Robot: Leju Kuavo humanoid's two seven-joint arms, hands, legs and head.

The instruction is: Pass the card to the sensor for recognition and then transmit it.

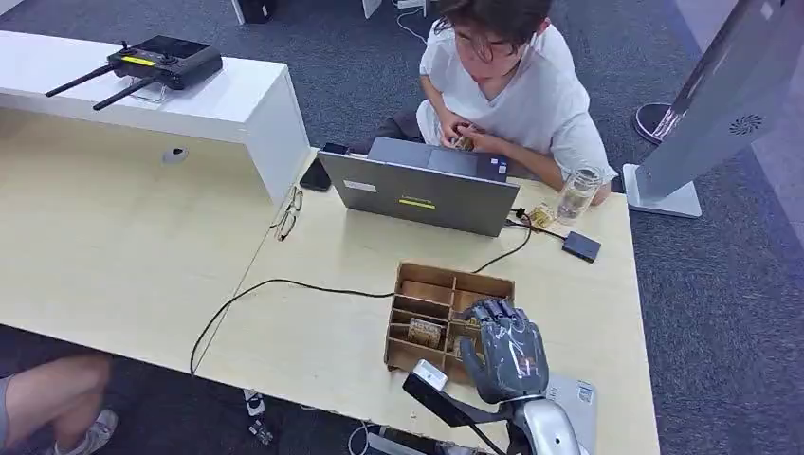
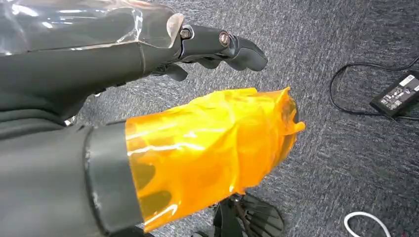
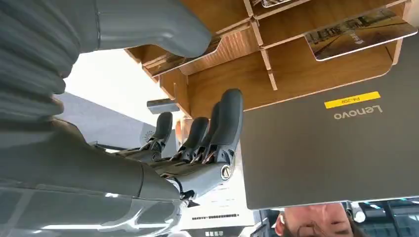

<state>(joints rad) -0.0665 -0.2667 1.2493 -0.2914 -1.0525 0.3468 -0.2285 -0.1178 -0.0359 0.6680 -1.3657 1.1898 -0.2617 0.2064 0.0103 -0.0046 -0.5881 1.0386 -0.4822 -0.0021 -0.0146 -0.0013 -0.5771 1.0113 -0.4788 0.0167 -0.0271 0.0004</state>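
The fingers (image 2: 237, 52) of the left hand (image 2: 148, 123) were loosely extended with nothing between them, the hand hanging over dark carpet, its thumb wrapped in orange film. A black power adapter (image 2: 395, 94) and its cable lay on that carpet.

On the tabletop (image 1: 114, 246), going from its left end: a white raised shelf (image 1: 228, 104) stood along the far edge and carried a black box with antennas (image 1: 156, 62). A pair of glasses (image 1: 287, 216) lay just past the shelf's end. A black cable (image 1: 284, 284) ran across the wood toward the wooden compartment box (image 1: 431, 280), which sat near the front edge toward the right end. A card (image 1: 424, 332) lay in one of the box's middle compartments; the right wrist view showed a card (image 3: 360, 32) resting in a slot, untouched. Behind the box an open grey laptop (image 1: 417, 194) stood at the far edge, with a person in a white shirt (image 1: 531, 95) seated behind it. A small dark flat device (image 1: 581, 246) lay toward the far right corner, beside a glass jar (image 1: 576, 194).

The right hand (image 1: 507, 351) hovered over the box's right side, its fingers (image 3: 225, 128) loosely extended and slightly apart, holding nothing. A grey standing panel (image 1: 730, 104) stood on the floor beyond the right end.
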